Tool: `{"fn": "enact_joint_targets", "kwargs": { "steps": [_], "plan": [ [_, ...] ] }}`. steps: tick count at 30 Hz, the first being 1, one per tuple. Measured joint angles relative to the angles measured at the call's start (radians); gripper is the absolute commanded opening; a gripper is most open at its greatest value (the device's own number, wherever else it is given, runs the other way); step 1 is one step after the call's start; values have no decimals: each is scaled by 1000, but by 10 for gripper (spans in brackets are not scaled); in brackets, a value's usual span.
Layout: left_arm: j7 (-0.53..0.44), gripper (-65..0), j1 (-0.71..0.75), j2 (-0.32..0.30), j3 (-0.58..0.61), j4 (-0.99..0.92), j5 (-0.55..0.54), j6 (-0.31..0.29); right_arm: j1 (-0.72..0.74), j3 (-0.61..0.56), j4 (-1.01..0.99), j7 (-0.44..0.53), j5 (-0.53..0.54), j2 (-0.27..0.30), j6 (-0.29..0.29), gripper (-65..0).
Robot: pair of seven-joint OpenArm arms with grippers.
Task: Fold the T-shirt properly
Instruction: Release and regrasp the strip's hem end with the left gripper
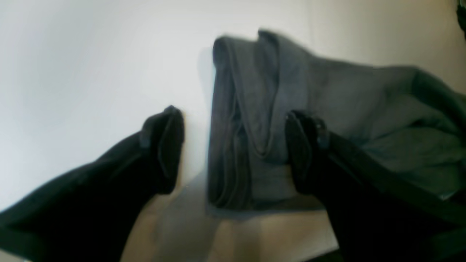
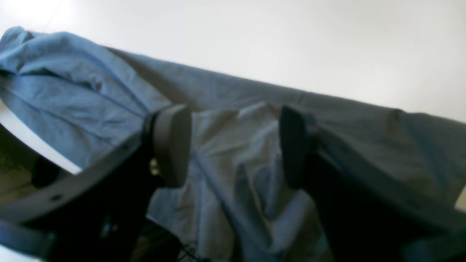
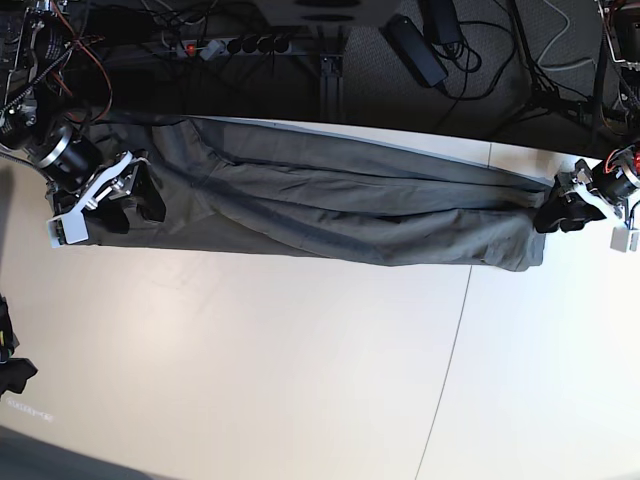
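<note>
The dark olive-grey T-shirt lies pulled out into a long, narrow folded band along the far side of the white table. In the base view my left gripper is at the band's right end and my right gripper at its left end. In the left wrist view the left gripper stands open, and the folded end of the T-shirt lies between its black fingers without being pinched. In the right wrist view the right gripper is open too, over rumpled T-shirt cloth.
Beyond the table's far edge there are a power strip, a black adapter and loose cables on the dark floor. A seam runs across the table top. A small black object sits at the left edge.
</note>
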Motion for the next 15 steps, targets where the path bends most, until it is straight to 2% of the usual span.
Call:
{"fn": "enact_joint_targets", "kwargs": {
  "steps": [2,5,8,15],
  "plan": [
    [1,-179,-3,2,0,-29,-52,0,0,0,0,-4,0,0,0,-273],
    [8,-179,-5,2,-1,-37,-65,0,0,0,0,-14,0,0,0,-273],
    [56,-179,-5,2,-2,-38,-120,0,0,0,0,-16,0,0,0,-273],
    [71,-180,-8,2,39,-38,-150,0,0,0,0,-16,0,0,0,-273]
  ]
}}
